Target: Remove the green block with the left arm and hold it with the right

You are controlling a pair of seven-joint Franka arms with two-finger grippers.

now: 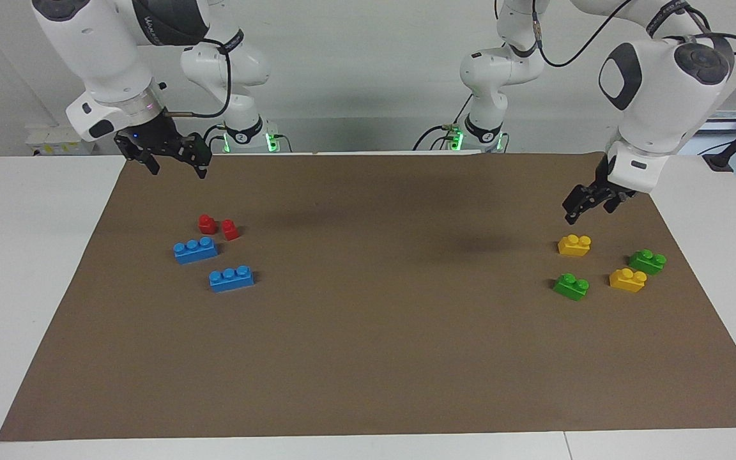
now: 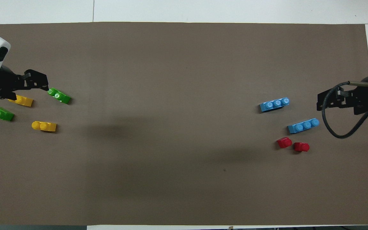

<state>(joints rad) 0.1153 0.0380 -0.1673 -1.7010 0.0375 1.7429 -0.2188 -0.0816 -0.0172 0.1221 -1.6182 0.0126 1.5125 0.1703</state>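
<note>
Hovering above the cluster of small bricks at its own end of the table (image 1: 368,383), the left gripper (image 1: 588,206) hangs in the air over the yellow brick (image 1: 574,245) that lies nearest the robots, empty, its jaws wide open. Two green bricks lie in that cluster. One green block (image 1: 572,286) sits farther from the robots than that yellow brick and closer to the middle of the table; in the overhead view it (image 2: 59,95) shows just off the tips of the jaws. The second green brick (image 1: 648,261) lies toward the table's edge, with another yellow brick (image 1: 628,280) just beside it. Which of the two greens is meant I cannot say, but the first looks like the easier pick. Its long axis runs roughly along the table's length, a little slanted, so the jaws would probably close best across its short sides after moving outward from the robots and descending. The left arm is clearly the nearer one. The right gripper (image 1: 173,155) waits raised at the other end, near the middle of the mat's short edge, jaws spread wide, above and apart from two red pieces (image 1: 218,226) and two blue bricks (image 1: 213,263). No brick is held yet, so the removal has not begun.
</note>
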